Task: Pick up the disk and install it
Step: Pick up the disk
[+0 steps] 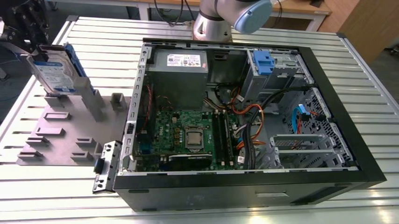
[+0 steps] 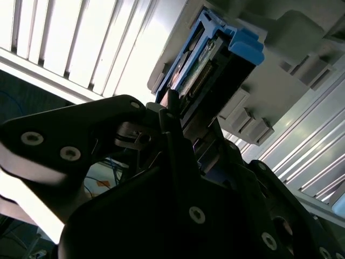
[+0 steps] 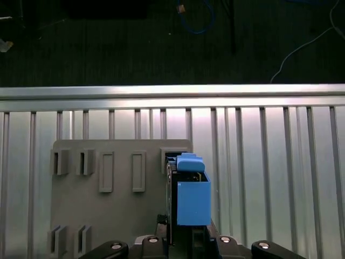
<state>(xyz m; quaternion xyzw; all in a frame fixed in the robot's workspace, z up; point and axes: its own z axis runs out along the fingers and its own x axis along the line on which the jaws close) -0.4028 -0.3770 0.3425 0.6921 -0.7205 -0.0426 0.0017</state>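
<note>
The disk (image 1: 55, 74) is a silver drive with a white-and-blue label and blue side rails. It stands on edge, slightly tilted, over the far end of the grey fixture plate (image 1: 62, 135) at the exterior view's left. My gripper (image 1: 28, 52) reaches it from the left edge of that view and is shut on the disk. In both wrist views the disk (image 3: 193, 202) (image 2: 215, 54) shows edge-on, held between the dark fingers (image 2: 167, 116), with the gripper (image 3: 186, 240) just behind it. Whether the disk's lower edge touches the plate cannot be told.
An open black computer case (image 1: 349, 116) lies on the slatted metal table (image 1: 106, 37). Inside it are a grey power-supply box (image 1: 177, 60), a green motherboard (image 1: 187, 135), cables and a drive cage with a blue latch (image 1: 265, 63). The arm's base (image 1: 215, 23) stands behind the case.
</note>
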